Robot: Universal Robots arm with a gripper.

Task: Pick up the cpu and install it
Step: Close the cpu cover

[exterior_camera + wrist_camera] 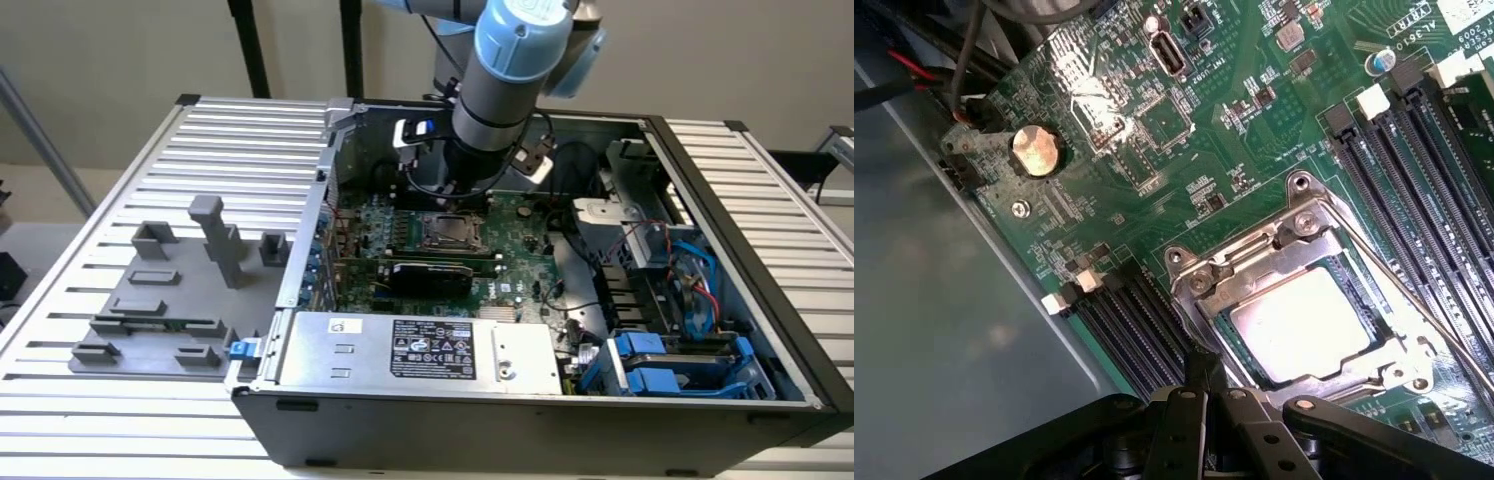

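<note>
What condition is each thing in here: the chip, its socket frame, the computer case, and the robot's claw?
cpu: lying flat in the socket.
socket frame: around the cpu.
computer case: lying open, side panel off.
gripper: above the motherboard beside the socket, holding nothing.

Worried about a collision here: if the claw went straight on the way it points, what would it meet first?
Probably the cpu, lying inside the socket frame on the motherboard; depth is unclear.

The arm (497, 95) hides the gripper in the exterior view; board lettering (1414, 15) is too small to read.
</note>
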